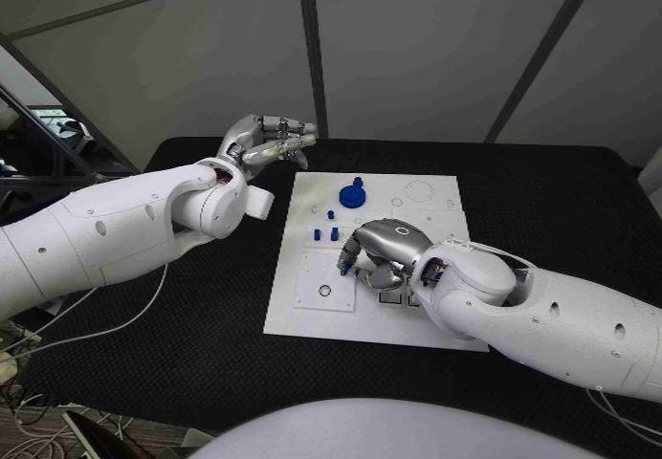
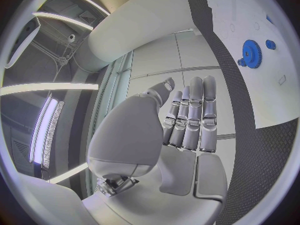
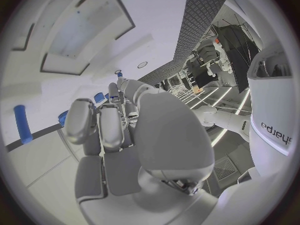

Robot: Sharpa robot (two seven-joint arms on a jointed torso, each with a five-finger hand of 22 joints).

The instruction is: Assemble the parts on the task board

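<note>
Writing: "sharpa" reads on my white arm in the right wrist view. My right robot hand (image 1: 383, 251) is down on the board (image 1: 434, 330), fingers curled under; what they pinch, at the fingertips, is a small blue peg. In its wrist view a blue peg (image 3: 22, 124) lies on the board beside the fingers (image 3: 111, 127); small blue bits behind them are partly covered. My left robot hand (image 1: 271, 139) is raised over the tabletop (image 1: 165, 354) at the far left corner, apart from the board, fingers (image 2: 199, 115) straight and side by side, holding nothing. Blue gear (image 1: 355, 196) sits on the board's far part, betw. both hands; small blue pegs (image 1: 328, 232) lie just left of the right hand.
</note>
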